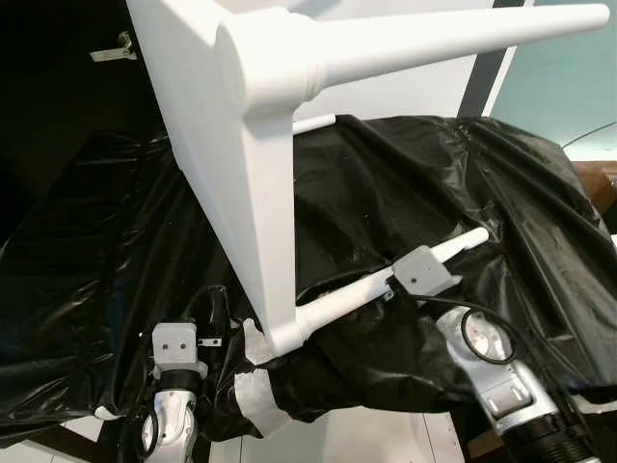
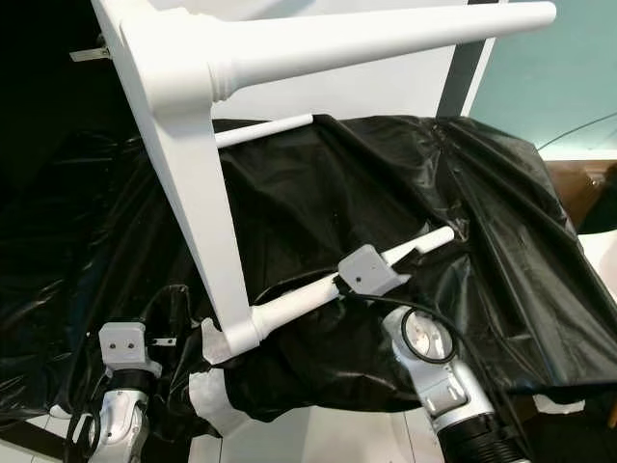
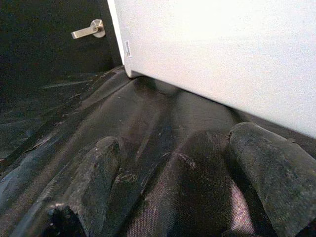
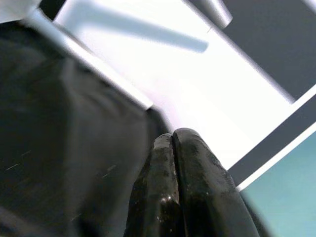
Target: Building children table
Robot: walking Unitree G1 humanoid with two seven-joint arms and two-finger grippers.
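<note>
The white children's table (image 1: 207, 125) lies on its side on a black plastic sheet (image 1: 386, 193). One leg (image 1: 434, 39) sticks out to the right at the top. A lower leg (image 1: 347, 299) runs just above the sheet. My right arm (image 1: 492, 367) reaches up to this lower leg, its grey wrist block (image 1: 424, 270) held clear above it. The right gripper (image 4: 173, 138) is shut with its fingers pressed together and nothing between them. My left gripper (image 3: 177, 148) is open, resting on the sheet by the tabletop's lower edge (image 3: 197, 94). Its wrist block (image 1: 176, 347) sits at the lower left.
A third white leg (image 1: 313, 122) pokes out behind the tabletop. White tape (image 1: 255, 395) holds the sheet's front edge near the table's lower corner. A dark door with a metal handle (image 1: 116, 48) stands at the back left. A teal wall (image 1: 559, 87) is at the right.
</note>
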